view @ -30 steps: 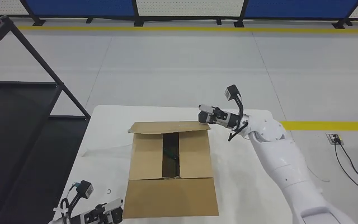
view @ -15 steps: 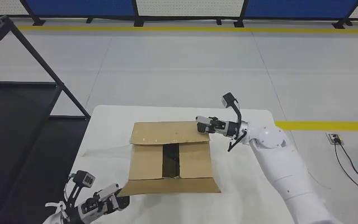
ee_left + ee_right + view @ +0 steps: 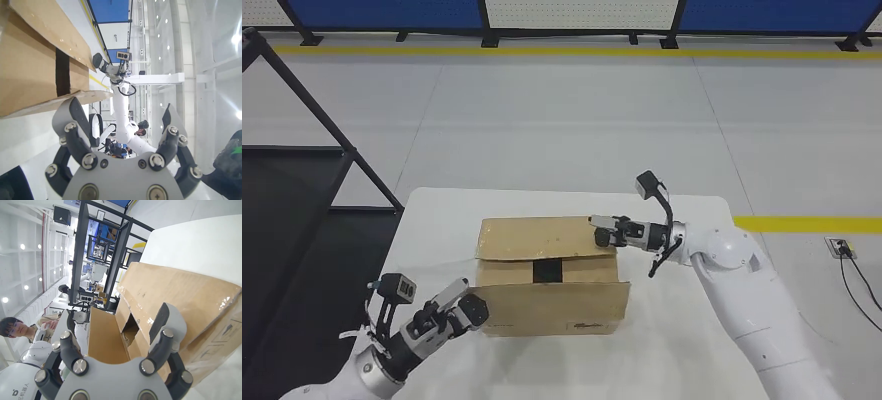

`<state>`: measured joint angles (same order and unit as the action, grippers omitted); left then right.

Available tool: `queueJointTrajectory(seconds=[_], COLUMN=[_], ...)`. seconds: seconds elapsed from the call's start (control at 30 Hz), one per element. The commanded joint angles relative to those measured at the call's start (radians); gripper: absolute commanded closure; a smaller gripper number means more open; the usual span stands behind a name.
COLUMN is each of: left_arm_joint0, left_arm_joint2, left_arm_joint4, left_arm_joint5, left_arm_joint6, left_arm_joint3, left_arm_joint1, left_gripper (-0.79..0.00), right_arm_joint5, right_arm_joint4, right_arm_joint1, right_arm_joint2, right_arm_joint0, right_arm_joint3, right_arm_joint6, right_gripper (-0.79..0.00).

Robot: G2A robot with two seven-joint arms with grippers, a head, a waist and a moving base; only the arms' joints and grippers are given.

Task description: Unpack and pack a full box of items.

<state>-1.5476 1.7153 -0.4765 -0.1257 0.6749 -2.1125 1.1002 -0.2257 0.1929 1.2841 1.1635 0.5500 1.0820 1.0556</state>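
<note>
The box (image 3: 552, 300) sat half-closed on the desk (image 3: 672, 330), packing seemingly unfinished; left gripper (image 3: 470, 308) and right gripper (image 3: 600, 230), both released, flanked it.

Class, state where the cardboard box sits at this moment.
In the top view the cardboard box stands mid-table, with the left gripper at its near left corner and the right gripper at its far right corner.

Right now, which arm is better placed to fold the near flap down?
Left. The left jaws, open, sit at a corner of the standing near flap. The right jaws are at the far flap, across the opening.
</note>
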Motion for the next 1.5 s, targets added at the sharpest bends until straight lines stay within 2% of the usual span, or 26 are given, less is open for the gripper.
queueJointTrajectory(seconds=[0.0,0.1,0.53,0.73,0.93,1.07,1.2,1.4,1.47], left_arm_joint0=[0.034,0.071,0.171,0.199,0.206,0.177,0.094,-0.043,-0.07], left_arm_joint2=[-0.021,-0.055,-0.189,-0.223,-0.23,-0.186,-0.086,0.078,0.105], left_arm_joint4=[0.014,0.037,0.147,0.166,0.152,0.099,0.051,-0.012,-0.028], left_arm_joint5=[-0.02,-0.03,-0.092,-0.133,-0.131,-0.091,-0.044,0.048,0.048], left_arm_joint6=[-0.039,-0.104,-0.327,-0.348,-0.371,-0.378,-0.34,-0.284,-0.266], left_arm_joint3=[0.016,0.038,0.081,0.096,0.093,0.065,0.044,0.104,0.133], left_arm_joint1=[0.001,0.004,0.018,0.022,0.026,0.027,0.023,0.018,0.018], left_gripper=[-0.785,-0.785,-0.785,-0.785,-0.785,-0.785,-0.785,-0.785,-0.785], right_arm_joint5=[0.066,0.127,0.166,0.187,0.191,0.178,0.113,0.032,0.015], right_arm_joint4=[0.0,0.011,0.156,0.2,0.172,0.161,0.154,0.146,0.162], right_arm_joint1=[0.0,0.002,-0.006,-0.012,-0.016,-0.017,-0.02,-0.024,-0.023], right_arm_joint2=[-0.003,-0.013,0.014,0.018,0.004,0.0,0.0,-0.002,-0.002], right_arm_joint0=[-0.005,-0.015,0.006,0.022,0.045,0.049,0.064,0.08,0.077], right_arm_joint3=[0.001,-0.003,0.022,0.052,0.061,0.052,0.049,0.022,0.001], right_arm_joint6=[-0.015,-0.015,0.083,0.132,0.112,0.094,0.082,0.095,0.095], right_gripper=[-0.785,-0.785,-0.785,-0.785,-0.785,-0.785,-0.785,-0.785,-0.785])
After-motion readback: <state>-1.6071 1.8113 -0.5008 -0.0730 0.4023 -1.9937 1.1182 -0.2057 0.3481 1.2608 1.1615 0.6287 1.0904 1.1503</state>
